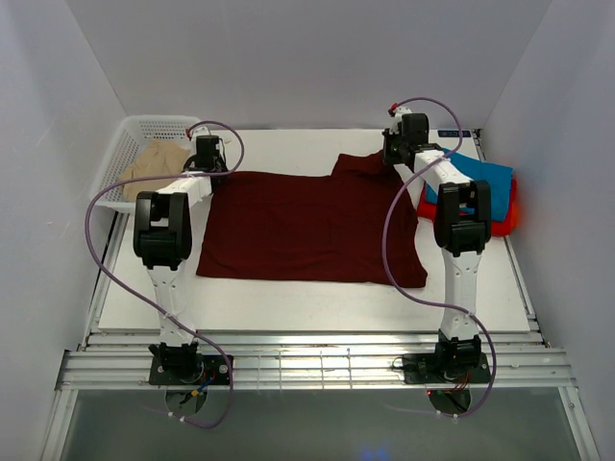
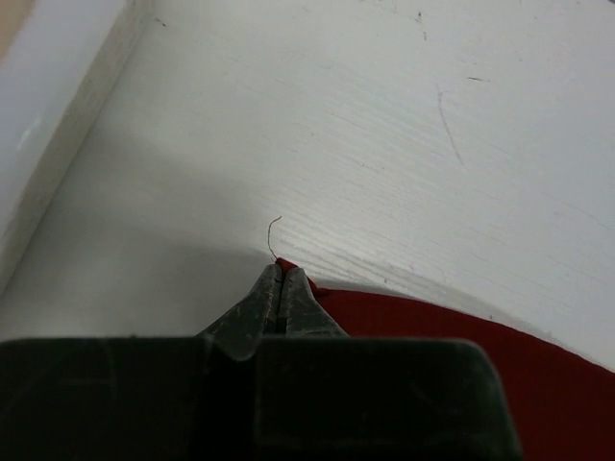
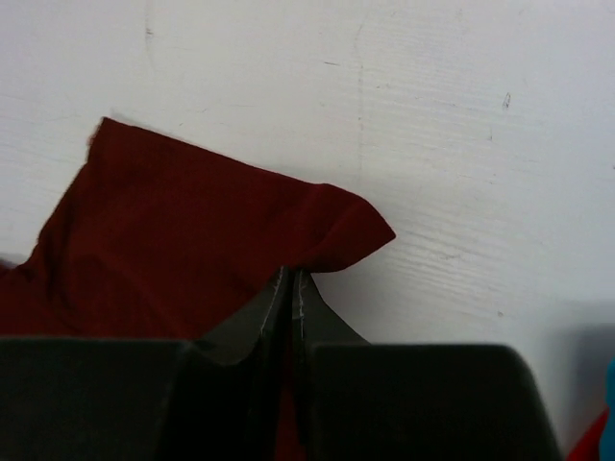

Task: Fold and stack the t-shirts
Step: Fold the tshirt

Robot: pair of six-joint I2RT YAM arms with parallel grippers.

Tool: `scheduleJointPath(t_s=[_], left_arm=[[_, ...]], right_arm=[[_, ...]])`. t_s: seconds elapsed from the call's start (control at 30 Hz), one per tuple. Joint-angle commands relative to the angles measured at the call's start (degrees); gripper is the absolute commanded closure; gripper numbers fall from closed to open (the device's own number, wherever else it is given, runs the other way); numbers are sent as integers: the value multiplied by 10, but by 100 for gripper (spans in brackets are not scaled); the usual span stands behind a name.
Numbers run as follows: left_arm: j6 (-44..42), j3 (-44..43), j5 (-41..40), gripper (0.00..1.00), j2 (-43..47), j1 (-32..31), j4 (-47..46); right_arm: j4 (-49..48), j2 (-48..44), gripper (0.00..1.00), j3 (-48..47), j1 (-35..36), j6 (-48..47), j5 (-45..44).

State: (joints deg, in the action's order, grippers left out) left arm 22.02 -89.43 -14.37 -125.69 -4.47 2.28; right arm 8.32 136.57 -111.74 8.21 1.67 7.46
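My left claw (image 2: 281, 274) is pinched shut on the far left corner of the maroon t-shirt (image 1: 312, 226), which lies flat on the table (image 1: 288, 298), and my right claw (image 3: 293, 280) grips its far right edge (beside the sleeve), so I should lift both level, keeping that edge taut.

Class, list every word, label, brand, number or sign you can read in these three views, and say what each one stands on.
No text can be read in any view.
The maroon t-shirt, the teal-blue t-shirt, the white basket and the table show no print.
The robot arms show no legible label or brand.
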Motion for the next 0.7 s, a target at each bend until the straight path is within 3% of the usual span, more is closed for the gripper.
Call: scheduleJointPath(t_s=[0.0,0.33,0.67], left_arm=[[-12,26,0,100,76,-3,-18],[9,132,9,100,134,-3,-15],[37,250,-40,100,225,-3,-16]], right_arm=[[-44,-86,92,52,9,-12,-11],[-54,-218,92,258,28,-7,-33],[-67,-351,92,432,40,6,-54]])
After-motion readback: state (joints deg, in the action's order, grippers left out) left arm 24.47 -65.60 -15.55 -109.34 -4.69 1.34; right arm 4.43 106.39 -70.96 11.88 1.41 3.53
